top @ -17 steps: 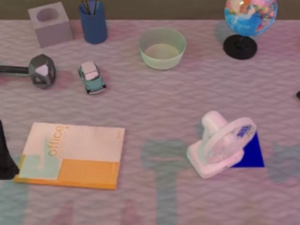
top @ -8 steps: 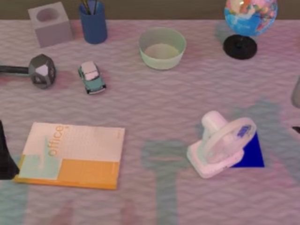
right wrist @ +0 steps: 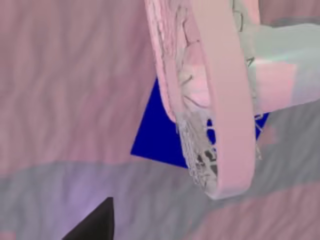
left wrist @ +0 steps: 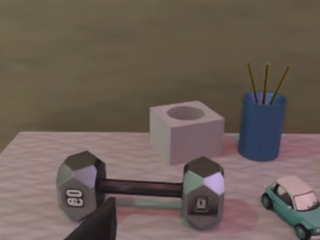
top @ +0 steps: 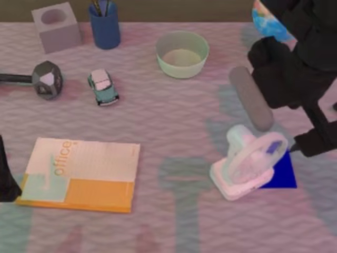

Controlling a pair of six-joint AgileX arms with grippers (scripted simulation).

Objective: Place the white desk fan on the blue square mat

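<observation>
The white desk fan (top: 247,162) stands toward the table's front right, its base overlapping the left edge of the blue square mat (top: 280,174), grille tilted over the mat. Just behind it, toward the right edge, the right gripper (top: 310,141) hovers; whether it is released or clenched I cannot tell. It is much the nearer; the left arm sits parked at the left edge.

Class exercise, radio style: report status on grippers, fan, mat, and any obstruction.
Right gripper beside the white desk fan, not holding. Left arm parked at table's left edge. Fan overlaps the blue square mat; base mostly off it. No obstruction.
</observation>
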